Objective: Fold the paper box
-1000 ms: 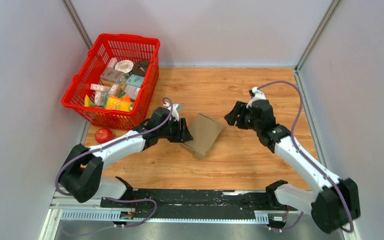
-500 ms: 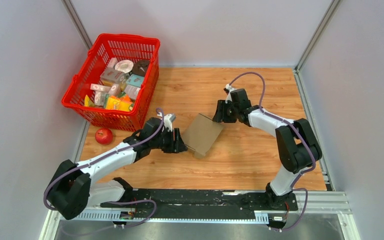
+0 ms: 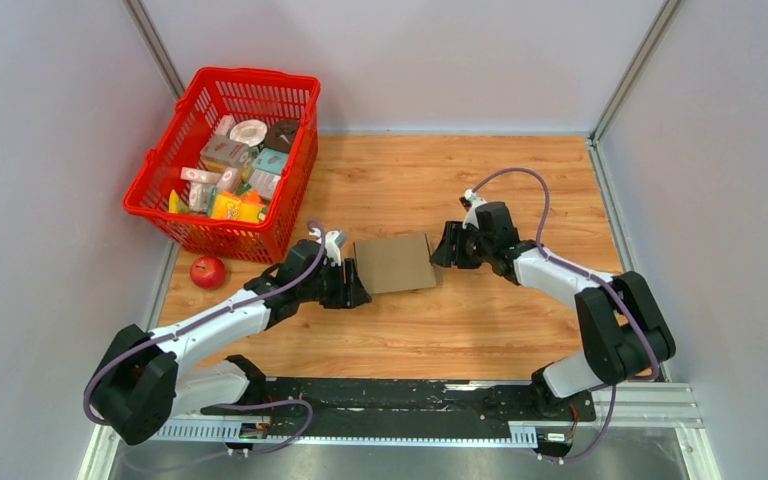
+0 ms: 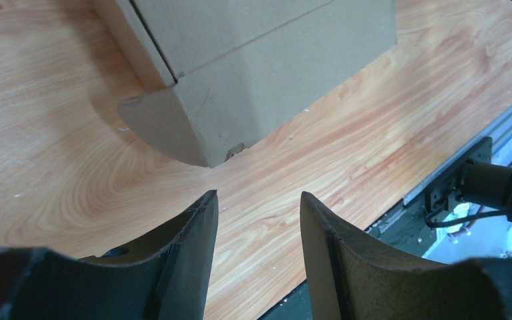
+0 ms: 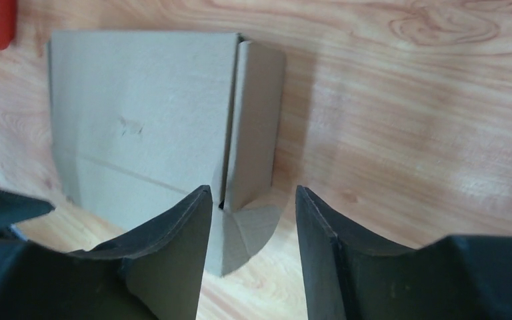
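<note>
The paper box (image 3: 393, 263) is a small closed brown cardboard mailer lying flat on the wooden table. My left gripper (image 3: 359, 284) is open at its left edge. In the left wrist view (image 4: 258, 200) the box (image 4: 253, 73) lies just ahead, a rounded flap sticking out at its corner. My right gripper (image 3: 439, 249) is open at the box's right edge. In the right wrist view (image 5: 253, 193) the box (image 5: 140, 113) and its rounded side flap sit between and ahead of the fingers, untouched.
A red basket (image 3: 300, 150) full of small printed packages stands at the back left. A red apple (image 3: 207, 271) lies by the table's left edge. A grey wall bounds the table on each side.
The box lay turned at a slant; now it lies squarer to the table. My right gripper moved down to its right edge. My left gripper stayed at its left edge.
</note>
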Tool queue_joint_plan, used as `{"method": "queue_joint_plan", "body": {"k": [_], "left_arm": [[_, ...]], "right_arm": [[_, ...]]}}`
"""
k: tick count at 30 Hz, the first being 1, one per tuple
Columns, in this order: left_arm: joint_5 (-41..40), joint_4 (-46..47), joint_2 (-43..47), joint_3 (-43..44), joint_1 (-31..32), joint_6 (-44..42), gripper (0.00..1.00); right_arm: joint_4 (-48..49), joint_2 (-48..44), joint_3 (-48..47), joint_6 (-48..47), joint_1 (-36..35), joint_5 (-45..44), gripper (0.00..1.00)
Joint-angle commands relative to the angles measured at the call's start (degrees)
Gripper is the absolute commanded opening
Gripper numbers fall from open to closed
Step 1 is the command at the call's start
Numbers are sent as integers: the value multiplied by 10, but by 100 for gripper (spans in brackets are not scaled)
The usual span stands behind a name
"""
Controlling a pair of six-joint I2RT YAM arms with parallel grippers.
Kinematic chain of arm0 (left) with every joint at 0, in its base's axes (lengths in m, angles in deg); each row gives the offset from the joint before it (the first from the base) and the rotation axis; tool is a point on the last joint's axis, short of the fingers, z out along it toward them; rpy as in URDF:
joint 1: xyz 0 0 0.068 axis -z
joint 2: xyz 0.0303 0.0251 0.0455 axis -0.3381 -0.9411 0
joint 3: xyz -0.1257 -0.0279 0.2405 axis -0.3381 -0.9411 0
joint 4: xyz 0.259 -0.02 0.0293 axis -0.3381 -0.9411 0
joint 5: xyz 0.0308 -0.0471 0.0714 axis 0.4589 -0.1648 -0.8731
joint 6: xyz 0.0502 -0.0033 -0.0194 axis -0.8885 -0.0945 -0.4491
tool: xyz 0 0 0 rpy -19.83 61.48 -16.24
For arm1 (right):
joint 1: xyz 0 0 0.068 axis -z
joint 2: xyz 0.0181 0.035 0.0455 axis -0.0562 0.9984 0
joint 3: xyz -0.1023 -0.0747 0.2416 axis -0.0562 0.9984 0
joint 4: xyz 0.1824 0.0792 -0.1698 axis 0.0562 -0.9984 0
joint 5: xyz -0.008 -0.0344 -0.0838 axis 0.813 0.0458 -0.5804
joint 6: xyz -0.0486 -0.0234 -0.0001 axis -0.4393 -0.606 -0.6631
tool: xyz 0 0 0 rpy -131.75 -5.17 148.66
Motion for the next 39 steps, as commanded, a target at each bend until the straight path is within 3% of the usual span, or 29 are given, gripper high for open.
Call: {"method": "queue_joint_plan", "body": {"k": [1, 6, 9, 18, 19, 26, 35, 39], "left_arm": [[-50, -13, 14, 12, 1, -15, 58], [-80, -7, 42, 9, -12, -30, 73], [-66, -8, 40, 25, -33, -50, 77], [13, 56, -81, 59, -95, -42, 65], [21, 99, -101, 60, -95, -37, 64], [82, 168, -172, 77, -95, -5, 65], [180, 198, -102, 38, -94, 61, 62], [218, 197, -56, 13, -90, 108, 61]], "right_arm": [[26, -71, 17, 2, -3, 28, 54], [24, -48, -16, 6, 3, 49, 58], [67, -39, 9, 16, 2, 73, 58], [148, -7, 45, 14, 2, 66, 46], [151, -3, 45, 17, 2, 67, 45], [156, 12, 42, 41, 1, 92, 34], [88, -73, 51, 153, -3, 163, 30], [-17, -91, 36, 219, -3, 202, 35]]}}
